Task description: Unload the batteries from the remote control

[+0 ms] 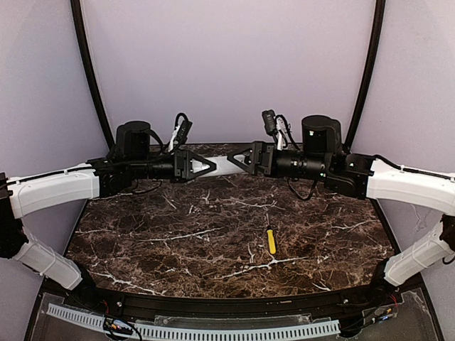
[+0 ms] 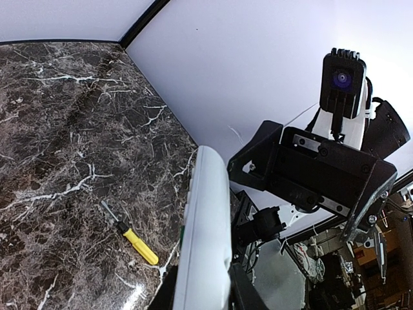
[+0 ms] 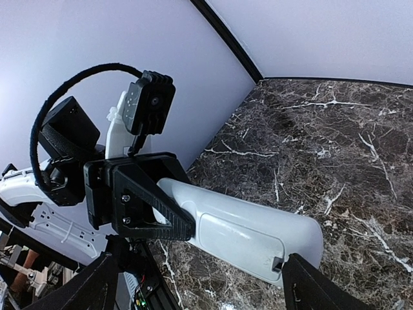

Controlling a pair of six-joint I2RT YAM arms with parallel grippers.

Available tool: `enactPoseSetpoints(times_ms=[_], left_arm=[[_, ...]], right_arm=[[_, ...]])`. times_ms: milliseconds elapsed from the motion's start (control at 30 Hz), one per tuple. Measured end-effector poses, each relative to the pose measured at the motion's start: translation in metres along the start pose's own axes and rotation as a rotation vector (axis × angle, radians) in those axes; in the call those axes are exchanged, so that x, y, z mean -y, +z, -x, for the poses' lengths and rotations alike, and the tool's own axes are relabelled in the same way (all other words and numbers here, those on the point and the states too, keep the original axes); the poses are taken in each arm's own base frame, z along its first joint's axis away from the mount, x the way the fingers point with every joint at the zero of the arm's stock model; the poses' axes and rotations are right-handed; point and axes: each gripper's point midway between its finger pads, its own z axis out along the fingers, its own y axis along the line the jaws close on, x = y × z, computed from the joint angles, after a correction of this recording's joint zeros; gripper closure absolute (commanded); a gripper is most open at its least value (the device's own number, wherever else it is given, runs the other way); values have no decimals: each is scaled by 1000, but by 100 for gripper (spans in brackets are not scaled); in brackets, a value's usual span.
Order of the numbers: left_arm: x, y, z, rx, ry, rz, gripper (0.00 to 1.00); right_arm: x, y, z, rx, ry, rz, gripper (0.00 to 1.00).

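Two tools meet above the far edge of the worktop [image 1: 178, 227], in the upper middle of the top view. The remote [image 1: 222, 165] hangs between them, held clear of the marble.

The left tool [image 1: 210, 165] is clamped on one end of the remote. In its own wrist view the white bar runs up from the bottom edge of the frame with a dark finger pressed on either side. In the right wrist view a black triangular finger [image 3: 151, 206] lies across the bar, left of centre.

The right tool [image 1: 237, 160] stands with its fingers apart. In its wrist view the fingers [image 3: 97, 287] sit at the lower left and lower right corners, wide of each other. The remote's rounded free end lies above and between them, touching the tip of the right-hand one. That view shows the remote's back, with the cover [image 3: 240, 236] seated flush in its recess; what lies behind it is hidden.

One screwdriver [image 1: 271, 241], yellow-handled with a dark tip, lies flat on the worktop right of centre in the top view. It is below the right tool in the frame and well apart from the remote. In the left wrist view it lies to the lower left of the white bar, on the marble beneath.
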Motion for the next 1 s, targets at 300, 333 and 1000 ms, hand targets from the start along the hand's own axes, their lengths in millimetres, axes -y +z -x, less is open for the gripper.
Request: enactPoseSetpoints(times_ms=[300,333,1000], left_arm=[[-1,0,-2,-4,-3,0,100],[-1,0,-2,-4,-4,0,100],[-7,-1,-3,-5,-11,11,100]], right_arm=[[3,2,-1,-3,-2,-12,12],[3,3,-2,-4,-2,-12,12],[6,11,-5,-11,5,-8,11]])
